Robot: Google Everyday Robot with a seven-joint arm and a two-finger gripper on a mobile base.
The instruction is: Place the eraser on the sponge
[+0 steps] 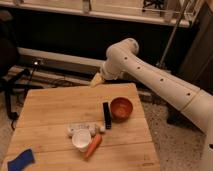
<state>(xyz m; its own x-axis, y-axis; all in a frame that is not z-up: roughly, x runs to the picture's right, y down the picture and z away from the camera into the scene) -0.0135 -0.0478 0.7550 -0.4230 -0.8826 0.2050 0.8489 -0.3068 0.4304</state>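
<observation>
The eraser (106, 115) is a slim black bar lying on the wooden table (55, 107), just left of the red bowl (121, 108). The sponge (20, 160) is a bright blue block at the table's front left corner, far from the eraser. My gripper (96, 80) hangs over the table's back edge at the end of the white arm, well behind the eraser and holding nothing that I can see.
A white cup (81, 139) stands near the front middle, with a white strip-shaped object (83, 128) behind it and an orange carrot (92, 146) to its right. A dark wall and shelf run behind the table.
</observation>
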